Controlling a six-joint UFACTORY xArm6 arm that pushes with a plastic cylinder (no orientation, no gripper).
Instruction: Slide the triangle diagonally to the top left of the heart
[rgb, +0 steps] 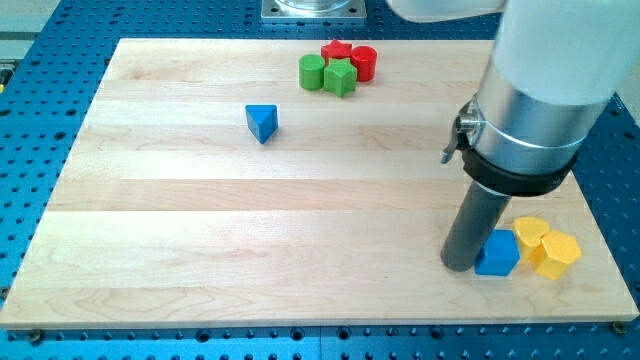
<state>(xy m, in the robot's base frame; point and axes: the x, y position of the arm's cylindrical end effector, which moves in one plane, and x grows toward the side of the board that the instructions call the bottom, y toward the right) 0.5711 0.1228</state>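
The blue triangle (262, 123) sits alone on the wooden bench (250, 230), far from the yellow heart (530, 233), up and toward the view's left of it. The heart lies near the bench's corner at the view's bottom right. Touching the heart, just below it and to the view's right, is a second yellow block (558, 254) with several flat sides. Touching the heart on its left side is a blue cube (497, 253). My tip (461, 264) stands right against the left side of that blue cube, so it is close to the heart, with only the cube between them. The rod is dark and straight, and above it is the big silver and white arm (545, 80), which covers part of the bench above the heart. There is no pincer here, only the rod, so nothing is being held. A long way above the heart, near the top edge of the bench and to the left, four blocks are bunched together: a red star-like block (337, 50), a red cylinder (364, 62), a green cylinder (313, 72) and another green block (340, 77) with a bumpy outline. The triangle is down and to the left of that bunch, and it touches nothing. All around the bench is a blue base (40, 90) full of little holes.
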